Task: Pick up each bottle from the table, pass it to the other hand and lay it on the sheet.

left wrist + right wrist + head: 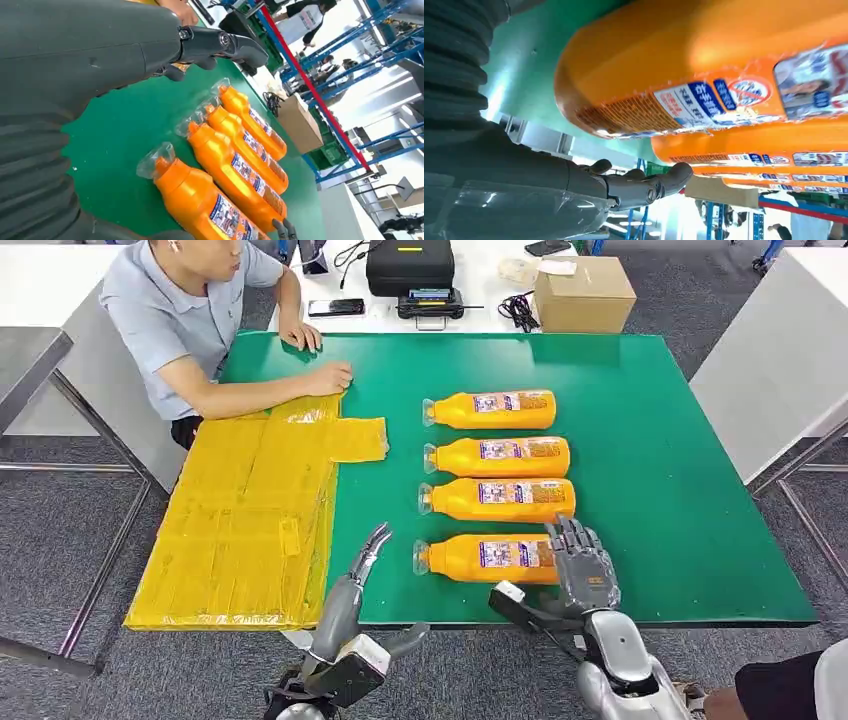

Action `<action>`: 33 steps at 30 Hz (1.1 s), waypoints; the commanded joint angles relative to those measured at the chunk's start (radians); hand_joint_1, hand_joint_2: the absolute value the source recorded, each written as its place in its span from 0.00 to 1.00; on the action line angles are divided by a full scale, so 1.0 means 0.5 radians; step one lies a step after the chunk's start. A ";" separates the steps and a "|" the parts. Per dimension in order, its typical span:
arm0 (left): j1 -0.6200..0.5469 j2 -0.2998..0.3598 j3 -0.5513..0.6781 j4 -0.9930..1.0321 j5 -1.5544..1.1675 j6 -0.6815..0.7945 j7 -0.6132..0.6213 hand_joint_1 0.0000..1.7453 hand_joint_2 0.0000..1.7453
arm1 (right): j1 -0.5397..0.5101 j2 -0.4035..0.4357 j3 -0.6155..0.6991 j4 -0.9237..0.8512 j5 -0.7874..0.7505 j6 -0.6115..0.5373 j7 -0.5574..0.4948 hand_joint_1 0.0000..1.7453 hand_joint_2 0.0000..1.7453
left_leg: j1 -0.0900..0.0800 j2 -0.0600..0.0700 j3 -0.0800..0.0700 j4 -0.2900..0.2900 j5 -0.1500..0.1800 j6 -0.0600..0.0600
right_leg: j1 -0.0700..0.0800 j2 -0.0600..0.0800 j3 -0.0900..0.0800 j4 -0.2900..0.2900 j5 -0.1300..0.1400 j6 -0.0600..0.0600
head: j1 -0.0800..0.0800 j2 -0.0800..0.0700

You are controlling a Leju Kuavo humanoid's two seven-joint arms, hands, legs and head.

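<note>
Green table [680, 490] spans scene. Yellow sheet [250, 520] lies on its left part, overhanging near edge; person [180, 320] sits behind it, hand on sheet's far corner. Four orange bottles [495, 455] lie in row at mid-table, caps toward sheet. Right hand [580, 560] at base of nearest bottle [480, 558], fingers spread, touching or just short, cannot tell. Left hand [368, 552] empty, fingers extended, over table edge between sheet and nearest bottle.

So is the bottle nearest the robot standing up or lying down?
Lying down. The nearest bottle rests on its side on the green table, cap toward the yellow sheet.
</note>
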 commanded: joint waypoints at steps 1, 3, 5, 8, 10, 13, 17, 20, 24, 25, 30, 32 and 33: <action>-0.028 0.020 -0.049 0.066 0.006 0.009 0.008 0.00 1.00 | -0.165 -0.028 0.078 0.217 -0.004 0.027 0.002 0.00 1.00 | 0.003 0.005 0.012 -0.001 -0.006 -0.004 | 0.003 0.004 0.012 -0.002 -0.003 -0.005 | 0.000 0.000; -0.028 0.020 -0.049 0.066 0.006 0.009 0.008 0.00 1.00 | -0.165 -0.028 0.078 0.217 -0.004 0.027 0.002 0.00 1.00 | 0.001 0.003 0.007 -0.001 -0.003 -0.003 | 0.001 0.002 0.006 -0.002 -0.002 -0.003 | -0.001 0.000; -0.026 0.026 -0.055 0.056 -0.004 0.012 0.009 0.00 1.00 | -0.195 -0.024 0.096 0.244 0.000 0.025 0.000 0.00 1.00 | 0.002 0.003 0.008 -0.001 -0.003 -0.003 | 0.002 0.002 0.007 -0.002 -0.002 -0.004 | 0.000 0.000; -0.024 0.029 -0.058 0.052 -0.017 0.014 0.018 0.00 1.00 | -0.207 -0.011 0.107 0.258 -0.012 0.031 -0.006 0.00 1.00 | 0.002 0.006 0.011 0.000 -0.005 -0.004 | 0.003 0.005 0.010 -0.002 -0.003 -0.005 | 0.000 0.000; -0.024 0.029 -0.058 0.052 -0.017 0.014 0.018 0.00 1.00 | -0.207 -0.011 0.107 0.258 -0.012 0.031 -0.006 0.00 1.00 | 0.002 0.004 0.008 -0.001 -0.003 -0.003 | 0.002 0.003 0.008 -0.002 -0.002 -0.004 | 0.000 0.000; -0.024 0.029 -0.058 0.052 -0.017 0.014 0.018 0.00 1.00 | -0.207 -0.011 0.107 0.258 -0.012 0.031 -0.006 0.00 1.00 | 0.002 0.004 0.009 -0.001 -0.004 -0.004 | 0.002 0.003 0.009 -0.002 -0.002 -0.004 | 0.000 0.000; -0.024 0.029 -0.058 0.052 -0.017 0.014 0.018 0.00 1.00 | -0.207 -0.011 0.107 0.258 -0.012 0.031 -0.006 0.00 1.00 | 0.001 0.004 0.007 -0.001 -0.003 -0.003 | 0.002 0.003 0.006 -0.002 -0.002 -0.003 | 0.000 0.000; -0.024 0.029 -0.058 0.052 -0.017 0.014 0.018 0.00 1.00 | -0.207 -0.011 0.107 0.258 -0.012 0.031 -0.006 0.00 1.00 | 0.002 0.004 0.007 -0.001 -0.003 -0.003 | 0.002 0.003 0.006 -0.002 -0.001 -0.004 | 0.000 0.000; -0.024 0.029 -0.058 0.052 -0.017 0.014 0.018 0.00 1.00 | -0.207 -0.011 0.107 0.258 -0.012 0.031 -0.006 0.00 1.00 | 0.003 0.006 0.013 -0.001 -0.006 -0.005 | 0.003 0.005 0.012 -0.002 -0.004 -0.006 | 0.000 0.000; -0.024 0.029 -0.058 0.052 -0.017 0.014 0.018 0.00 1.00 | -0.207 -0.011 0.107 0.258 -0.012 0.031 -0.006 0.00 1.00 | 0.002 0.005 0.010 -0.001 -0.004 -0.004 | 0.002 0.004 0.009 -0.002 -0.003 -0.005 | 0.000 0.000; -0.026 0.034 -0.069 0.060 -0.032 0.005 0.027 0.00 1.00 | -0.206 0.003 0.110 0.292 -0.065 0.060 -0.021 0.00 1.00 | 0.002 0.004 0.009 -0.001 -0.004 -0.003 | 0.002 0.003 0.008 -0.002 -0.002 -0.004 | 0.000 0.000; -0.024 0.037 -0.073 0.061 -0.046 0.003 0.037 0.00 1.00 | -0.212 -0.001 0.117 0.331 -0.135 0.128 -0.027 0.00 1.00 | 0.003 0.004 0.010 -0.001 -0.005 -0.004 | 0.003 0.003 0.010 -0.002 -0.003 -0.005 | 0.000 0.000; -0.024 0.038 -0.076 0.064 -0.049 -0.001 0.039 0.00 1.00 | -0.215 0.001 0.115 0.354 -0.185 0.163 -0.043 0.00 1.00 | 0.001 0.003 0.006 -0.002 -0.002 -0.003 | 0.002 0.002 0.006 -0.002 -0.001 -0.003 | 0.000 0.000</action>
